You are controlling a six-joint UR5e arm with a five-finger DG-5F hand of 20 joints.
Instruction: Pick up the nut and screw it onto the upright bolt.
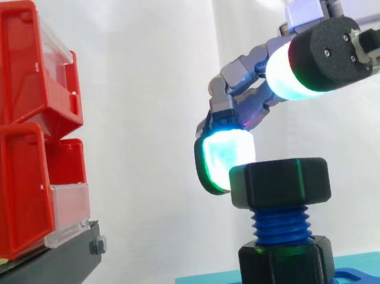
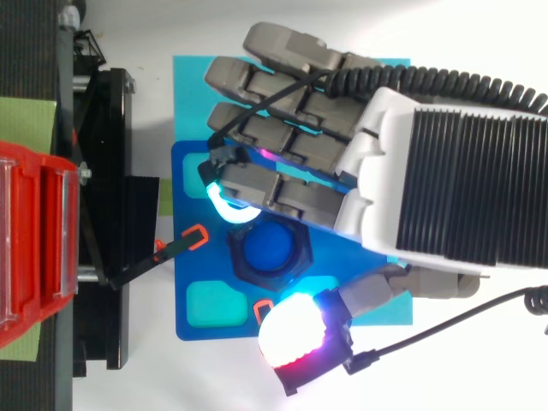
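Nut (image 1: 280, 183) sat started atop bolt (image 1: 281, 224) | hand (image 2: 291, 145) loose, one pad (image 1: 227, 152) touching nut, thumb clear | screwing down seemingly remained

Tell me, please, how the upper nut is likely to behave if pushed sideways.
The upper nut sits threaded on the blue bolt, so it should turn rather than slide. It looks like stiff plastic, probably light. Its flat sides should give a firm hold.
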